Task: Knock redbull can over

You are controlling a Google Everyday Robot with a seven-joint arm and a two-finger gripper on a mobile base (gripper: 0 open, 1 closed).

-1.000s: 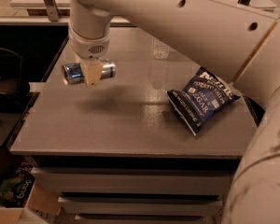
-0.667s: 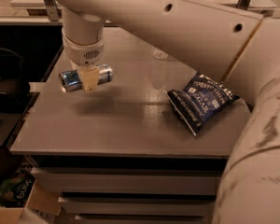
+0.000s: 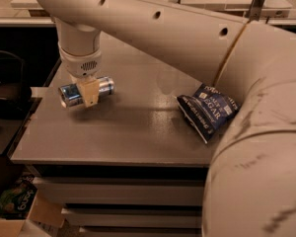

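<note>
The big white arm fills the top and the right side of the view. It hides the back of the bench and a lot of its right side. The arm is cut off at the right edge and at the bottom edge.

The end effector hangs down over the left part of the bench. It sits right in front of the middle of the redbull can, so only the two ends of the can show. The can is turned on its side, with one round end facing left. The end effector is closed on the can and holding it. I cannot tell if the can rests on the bench or is just above it.

The can is near the left edge of the bench. The dark blue chip bag lies well apart from it, on the right, and the arm covers its right corner. Between the can and the bag is bare grey bench, and more bare bench runs to the front edge.
</note>
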